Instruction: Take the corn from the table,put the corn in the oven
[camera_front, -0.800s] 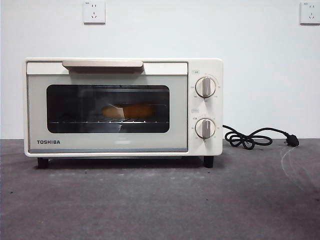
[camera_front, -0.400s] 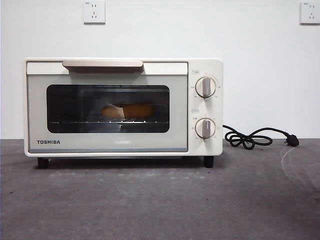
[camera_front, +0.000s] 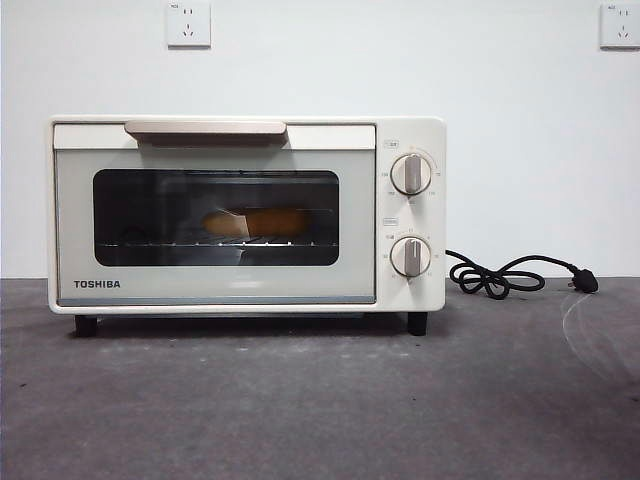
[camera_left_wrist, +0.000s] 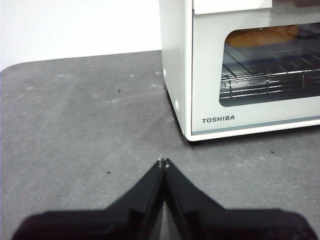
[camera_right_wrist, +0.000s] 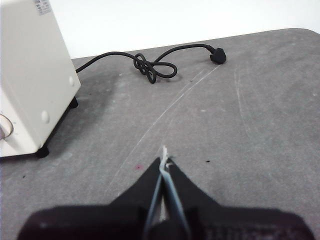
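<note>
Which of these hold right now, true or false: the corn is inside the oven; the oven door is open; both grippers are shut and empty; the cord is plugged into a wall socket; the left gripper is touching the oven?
1. The corn is inside the oven. True: it lies on the rack behind the glass.
2. The oven door is open. False: the door is closed flush against the front.
3. Both grippers are shut and empty. True: the left gripper and the right gripper each have jaws pressed together with nothing between.
4. The cord is plugged into a wall socket. False: its plug lies on the table beside the oven.
5. The left gripper is touching the oven. False: it is apart from it, over bare table near the oven's front corner.
</note>
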